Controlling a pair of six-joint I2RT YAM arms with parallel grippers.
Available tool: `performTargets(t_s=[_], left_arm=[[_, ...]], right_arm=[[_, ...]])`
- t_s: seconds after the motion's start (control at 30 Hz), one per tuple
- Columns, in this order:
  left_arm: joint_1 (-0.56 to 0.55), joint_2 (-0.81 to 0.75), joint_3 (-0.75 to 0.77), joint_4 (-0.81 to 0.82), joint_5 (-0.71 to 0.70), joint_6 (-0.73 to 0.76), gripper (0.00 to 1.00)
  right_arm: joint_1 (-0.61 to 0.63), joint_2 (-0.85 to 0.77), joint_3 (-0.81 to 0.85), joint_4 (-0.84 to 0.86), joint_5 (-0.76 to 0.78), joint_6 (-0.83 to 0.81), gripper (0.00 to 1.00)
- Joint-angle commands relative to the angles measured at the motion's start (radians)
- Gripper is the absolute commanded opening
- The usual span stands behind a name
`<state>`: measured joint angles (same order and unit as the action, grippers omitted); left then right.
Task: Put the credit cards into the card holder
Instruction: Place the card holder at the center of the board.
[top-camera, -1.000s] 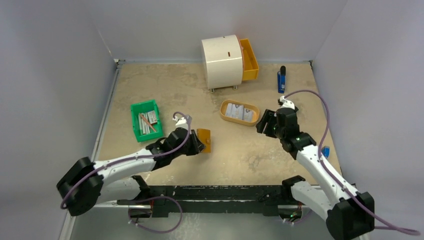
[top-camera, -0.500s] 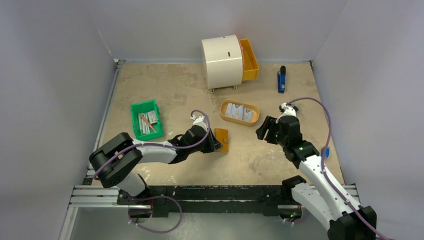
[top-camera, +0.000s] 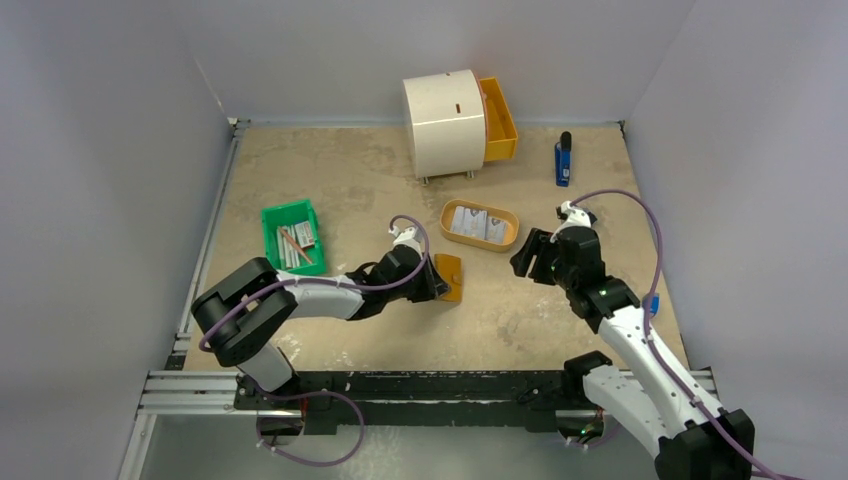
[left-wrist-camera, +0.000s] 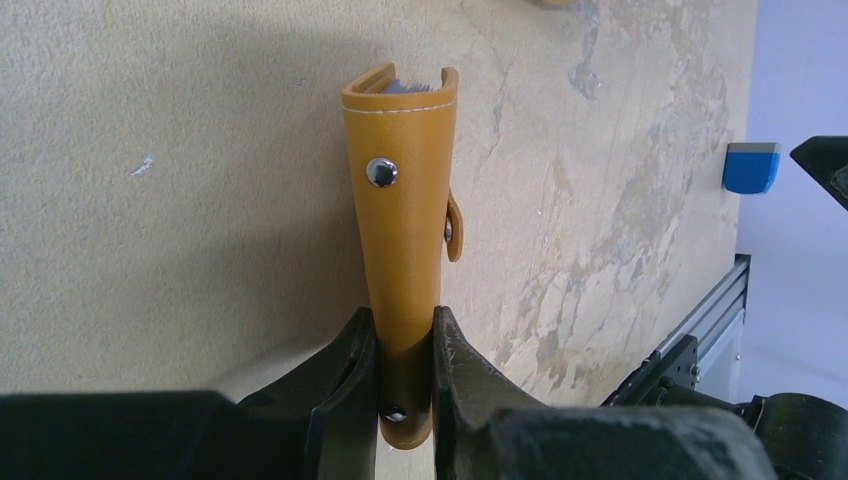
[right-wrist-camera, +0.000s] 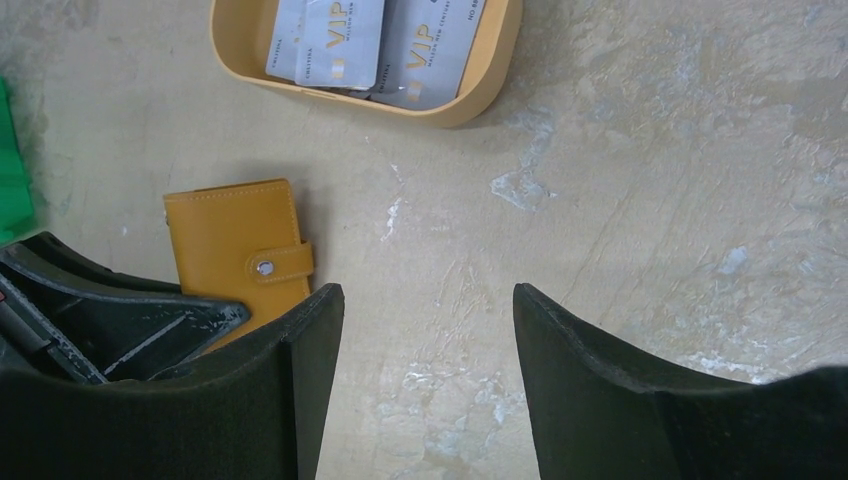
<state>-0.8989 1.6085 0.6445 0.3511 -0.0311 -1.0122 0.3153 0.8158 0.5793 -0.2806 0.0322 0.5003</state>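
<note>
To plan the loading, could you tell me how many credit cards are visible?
3 credit cards, all in the oval tray: left card, middle card, right card. More may lie hidden underneath.

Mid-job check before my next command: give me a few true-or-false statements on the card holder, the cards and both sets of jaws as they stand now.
1. The left gripper has its jaws shut on the card holder. True.
2. The right gripper holds a card. False: its jaws are open and empty over the table.
3. The credit cards lie in the oval tray. True.
4. The card holder sits in the green bin. False: it is outside the bin, near the tray, in the left gripper.
</note>
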Motion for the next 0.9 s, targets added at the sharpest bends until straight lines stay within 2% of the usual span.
performTargets(t_s=[0.0, 0.1, 0.27, 0.63, 0.87], left_arm=[[0.001, 0.028, 0.015, -0.13, -0.069, 0.036, 0.2], [0.001, 0.004, 0.012, -0.168, -0.095, 0.042, 0.31], [0.002, -0.034, -0.002, -0.231, -0.154, 0.07, 0.41], [0.002, -0.083, -0.009, -0.336, -0.253, 0.078, 0.52], [0.002, -0.08, -0.014, -0.349, -0.253, 0.09, 0.53]], right_arm=[[0.002, -0.012, 0.045, -0.008, 0.008, -0.019, 0.65], [0.002, -0.012, 0.046, -0.015, 0.013, -0.019, 0.66], [0.003, -0.02, 0.043, -0.017, 0.018, -0.02, 0.65], [0.003, -0.029, 0.041, -0.028, 0.024, -0.019, 0.65], [0.003, -0.028, 0.04, -0.027, 0.025, -0.017, 0.65]])
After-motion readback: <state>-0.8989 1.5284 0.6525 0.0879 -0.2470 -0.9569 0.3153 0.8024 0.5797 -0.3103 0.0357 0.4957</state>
